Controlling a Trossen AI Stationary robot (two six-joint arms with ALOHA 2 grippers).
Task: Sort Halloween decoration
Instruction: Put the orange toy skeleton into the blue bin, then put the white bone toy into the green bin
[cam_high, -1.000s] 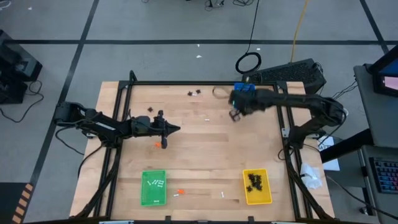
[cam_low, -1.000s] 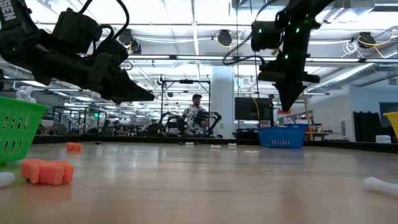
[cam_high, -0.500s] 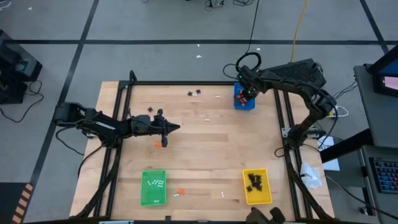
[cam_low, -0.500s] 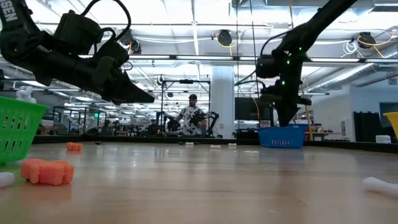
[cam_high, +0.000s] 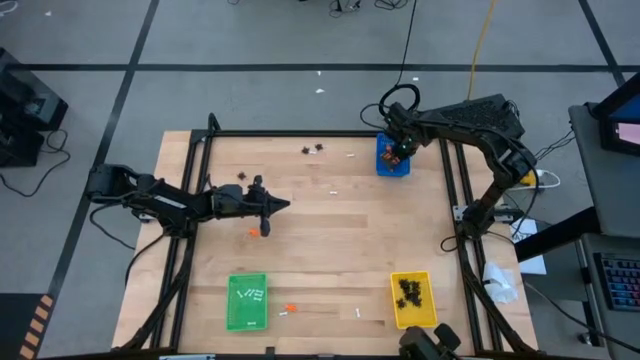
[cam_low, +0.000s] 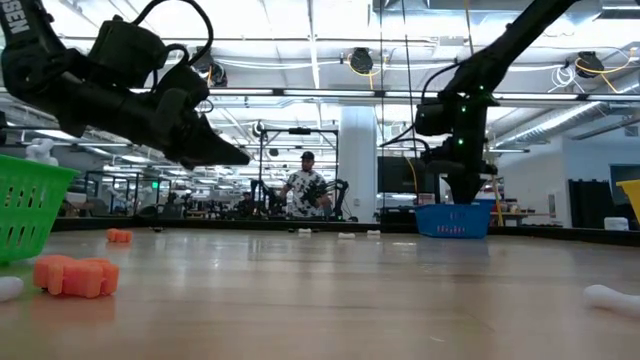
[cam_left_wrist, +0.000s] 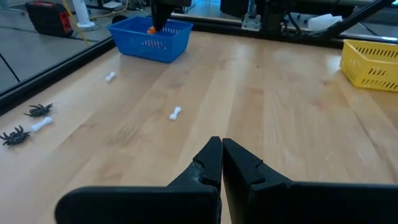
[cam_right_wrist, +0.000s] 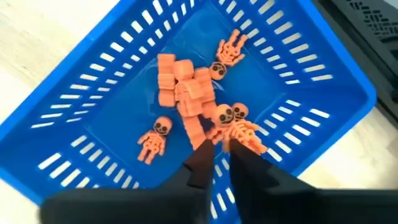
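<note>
Right gripper (cam_right_wrist: 219, 151) had swung from mid-bench to over the blue tray (cam_high: 392, 163), jaws narrowly parted above orange skeleton figures (cam_right_wrist: 193, 99), left gripper (cam_left_wrist: 221, 163) closed, empty, above bench (cam_high: 340, 230)

Lying on wooden table (cam_high: 330, 230): blue tray (cam_high: 391, 162), green tray (cam_high: 247, 301), yellow tray (cam_high: 413, 300), scattered orange (cam_high: 252, 233), black (cam_high: 312, 150), white trinkets (cam_high: 356, 314).

Slotted plastic blue tray (cam_right_wrist: 112, 93) on smooth wooden table (cam_high: 330, 230).
</note>
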